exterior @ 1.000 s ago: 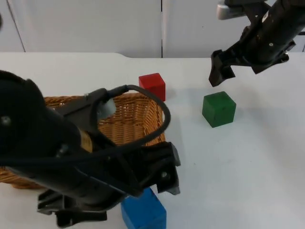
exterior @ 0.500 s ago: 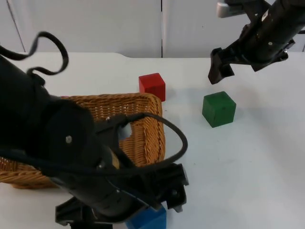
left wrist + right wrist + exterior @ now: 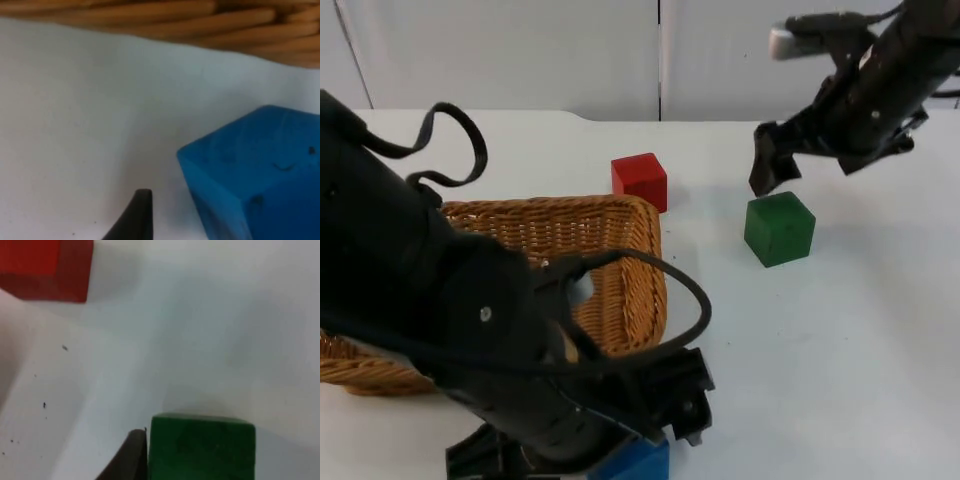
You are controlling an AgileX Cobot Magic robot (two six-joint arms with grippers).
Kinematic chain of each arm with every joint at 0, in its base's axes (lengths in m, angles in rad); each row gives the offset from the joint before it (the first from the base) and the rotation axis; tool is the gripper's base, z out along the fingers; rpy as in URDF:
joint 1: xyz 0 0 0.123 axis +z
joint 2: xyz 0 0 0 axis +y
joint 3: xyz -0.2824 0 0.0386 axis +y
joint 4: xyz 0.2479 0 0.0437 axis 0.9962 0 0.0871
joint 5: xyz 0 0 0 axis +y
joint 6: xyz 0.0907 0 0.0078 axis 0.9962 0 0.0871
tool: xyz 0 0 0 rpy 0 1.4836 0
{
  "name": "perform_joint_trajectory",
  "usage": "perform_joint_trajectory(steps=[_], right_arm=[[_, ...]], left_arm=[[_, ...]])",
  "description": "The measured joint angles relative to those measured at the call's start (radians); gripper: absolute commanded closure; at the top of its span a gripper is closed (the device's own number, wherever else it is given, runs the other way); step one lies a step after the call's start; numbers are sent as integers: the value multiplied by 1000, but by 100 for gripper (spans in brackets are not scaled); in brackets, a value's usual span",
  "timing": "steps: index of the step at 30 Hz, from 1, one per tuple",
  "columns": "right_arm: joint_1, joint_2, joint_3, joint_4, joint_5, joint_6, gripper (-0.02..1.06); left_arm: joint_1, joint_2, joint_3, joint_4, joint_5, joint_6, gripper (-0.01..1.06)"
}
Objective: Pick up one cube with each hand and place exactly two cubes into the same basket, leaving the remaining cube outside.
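A blue cube (image 3: 642, 463) lies on the table at the near edge of the top view, mostly covered by my left arm. My left gripper (image 3: 655, 448) hangs low over it, open; one fingertip (image 3: 134, 216) stands beside the blue cube (image 3: 255, 170) with a gap between them. A green cube (image 3: 779, 228) rests right of centre. My right gripper (image 3: 772, 172) hovers open just behind its far left corner, and its fingertip (image 3: 127, 457) sits close by the green cube's (image 3: 200, 447) side. A red cube (image 3: 639, 181) stands behind the wicker basket (image 3: 620, 215).
The basket's woven wall (image 3: 150, 15) runs close behind the blue cube. My left arm covers most of the basket's near half. Bare white table (image 3: 820, 350) stretches right of the basket. The red cube (image 3: 45, 267) lies beyond the green one.
My left arm has sunk lower and nearer, covering more of the blue cube. The right gripper has shifted slightly left and down toward the green cube. No cube has moved.
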Motion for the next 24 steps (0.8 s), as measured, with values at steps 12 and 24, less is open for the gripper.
perform_joint_trajectory(steps=[12, 24], right_arm=[[0, 38, 0, 75, 15, -42, 2], [0, 82, 0, 83, 6, -43, 2]], left_arm=[[0, 23, 0, -30, -18, -9, 0], [10, 23, 0, -59, -19, -18, 0]])
